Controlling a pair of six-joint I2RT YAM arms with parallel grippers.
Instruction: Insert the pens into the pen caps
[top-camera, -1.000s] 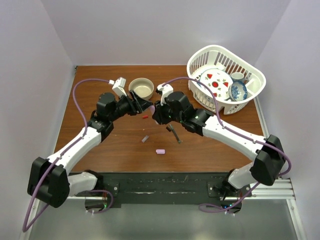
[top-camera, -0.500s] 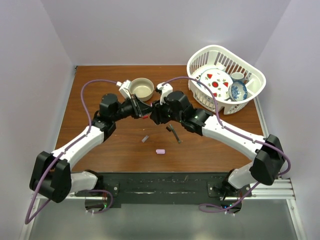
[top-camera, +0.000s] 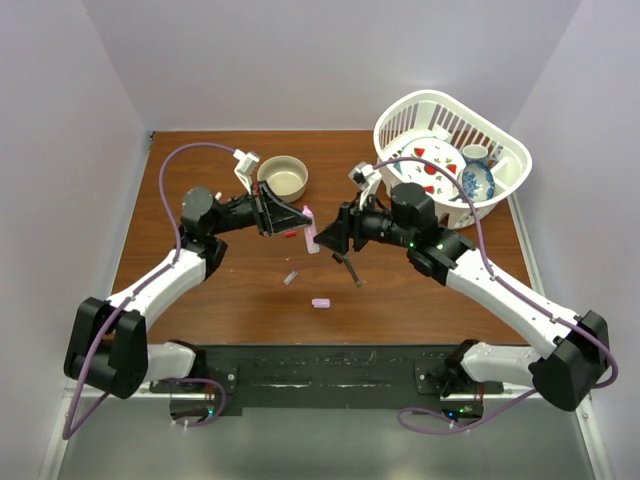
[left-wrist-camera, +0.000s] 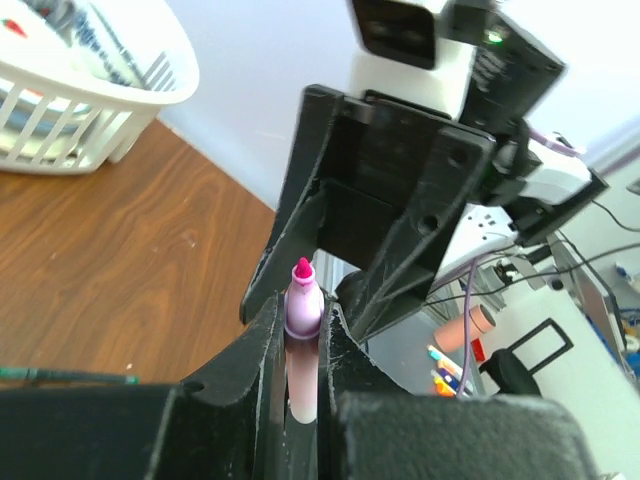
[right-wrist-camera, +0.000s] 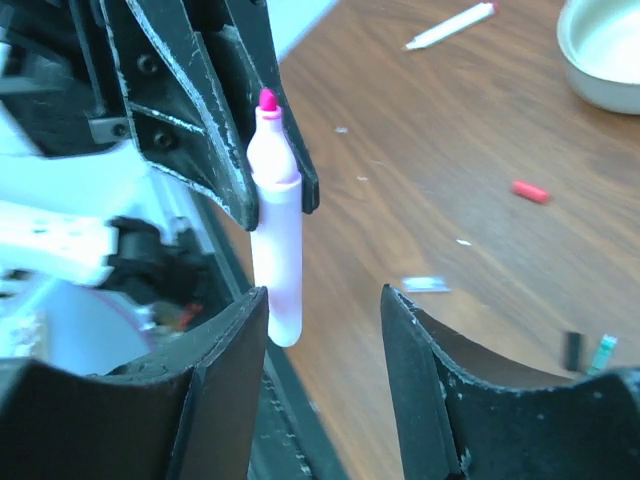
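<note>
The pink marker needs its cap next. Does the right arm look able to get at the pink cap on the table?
Probably yes: the right gripper is open and empty, and the pink cap lies alone on bare wood, nothing covering it.

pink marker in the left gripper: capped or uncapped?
Uncapped. The pink marker shows its bare magenta tip above the left gripper that clamps it; the pink cap lies apart on the table.
</note>
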